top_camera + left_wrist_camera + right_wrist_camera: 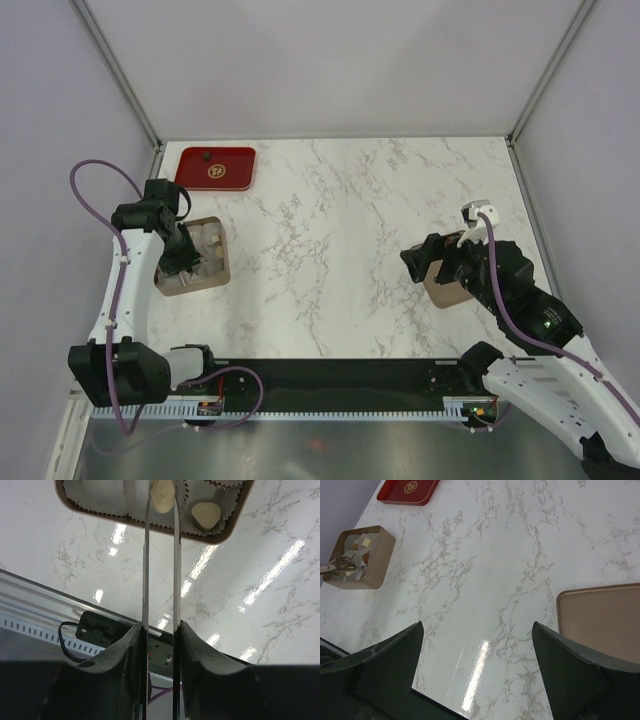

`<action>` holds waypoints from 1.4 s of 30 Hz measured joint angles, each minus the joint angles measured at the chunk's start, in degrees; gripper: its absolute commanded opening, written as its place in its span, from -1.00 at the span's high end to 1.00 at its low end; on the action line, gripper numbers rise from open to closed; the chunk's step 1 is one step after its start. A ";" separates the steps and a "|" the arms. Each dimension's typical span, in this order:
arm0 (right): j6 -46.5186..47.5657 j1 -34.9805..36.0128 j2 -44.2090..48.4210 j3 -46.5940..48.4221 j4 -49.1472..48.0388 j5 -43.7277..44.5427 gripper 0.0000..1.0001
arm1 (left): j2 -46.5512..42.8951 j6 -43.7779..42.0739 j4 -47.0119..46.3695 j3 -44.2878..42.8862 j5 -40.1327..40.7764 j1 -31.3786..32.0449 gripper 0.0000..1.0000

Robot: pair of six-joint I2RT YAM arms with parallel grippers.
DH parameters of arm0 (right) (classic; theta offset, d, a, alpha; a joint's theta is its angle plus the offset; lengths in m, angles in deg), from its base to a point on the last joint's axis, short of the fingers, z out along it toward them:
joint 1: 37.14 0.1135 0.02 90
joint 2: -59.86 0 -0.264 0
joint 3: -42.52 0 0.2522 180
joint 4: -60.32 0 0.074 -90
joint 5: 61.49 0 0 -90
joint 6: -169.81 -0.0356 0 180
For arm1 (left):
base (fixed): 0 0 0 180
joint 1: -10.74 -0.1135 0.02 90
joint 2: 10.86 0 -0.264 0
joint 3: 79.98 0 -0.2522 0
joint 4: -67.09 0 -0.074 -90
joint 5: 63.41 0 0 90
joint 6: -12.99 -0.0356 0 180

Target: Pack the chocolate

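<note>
A tan box (192, 258) with white paper cups sits at the table's left and holds cream-white chocolate pieces. My left gripper (180, 256) hovers over it, shut on a pair of metal tongs (148, 570). In the left wrist view the gripper (161, 630) points at the box (225, 534). The tong tips stand on either side of a cream chocolate (162, 497) in a cup, and another cream piece (206, 515) lies in the cup beside it. My right gripper (415, 258) is open and empty, just left of the flat tan lid (445, 288). It also shows in the right wrist view (477, 627).
A red tray (215, 167) with a gold emblem lies at the back left, behind the box. In the right wrist view the lid (600, 620) lies at the right, the box (360, 555) far left and the red tray (407, 490) at the top.
</note>
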 measured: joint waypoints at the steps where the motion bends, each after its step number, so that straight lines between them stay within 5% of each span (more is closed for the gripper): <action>1: -0.02 0.00 0.11 0.15 0.20 0.00 -0.96 | 0.24 0.07 -0.33 0.09 0.00 0.00 0.23; 22: -0.02 0.00 1.16 1.64 1.68 0.24 -0.96 | 0.96 0.37 -2.01 -0.28 1.84 0.00 0.00; 32: -0.70 0.00 -0.76 2.75 3.19 0.70 -0.96 | 3.67 -0.39 -2.69 -14.97 0.44 0.00 0.01; 42: -0.52 0.00 -7.02 5.11 3.04 4.74 -0.96 | 19.37 -4.15 -19.71 -24.11 -4.09 0.00 0.02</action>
